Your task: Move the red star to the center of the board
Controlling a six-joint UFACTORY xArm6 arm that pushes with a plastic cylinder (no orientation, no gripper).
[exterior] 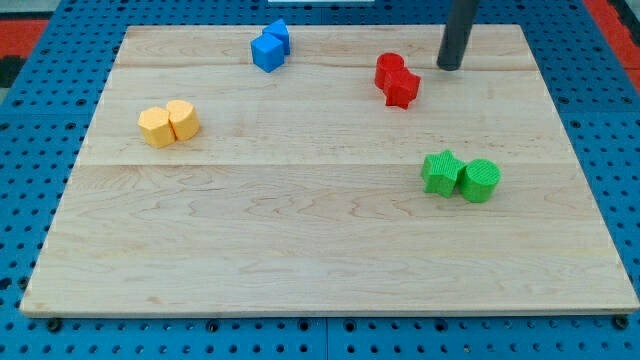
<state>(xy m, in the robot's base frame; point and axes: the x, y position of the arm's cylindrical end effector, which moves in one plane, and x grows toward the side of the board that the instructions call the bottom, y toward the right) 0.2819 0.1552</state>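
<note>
The red star (403,88) lies near the view's top, right of the middle, touching a second red block (389,69) just above and left of it. My tip (450,66) rests on the board to the right of both red blocks, a short gap away from them and level with the upper one. The rod rises out of the view's top edge.
Two blue blocks (270,46) sit together at the top, left of centre. Two yellow blocks (168,123) sit at the left. A green star-like block (441,172) and a green cylinder (480,180) sit together at the right. The wooden board (320,260) lies on a blue perforated table.
</note>
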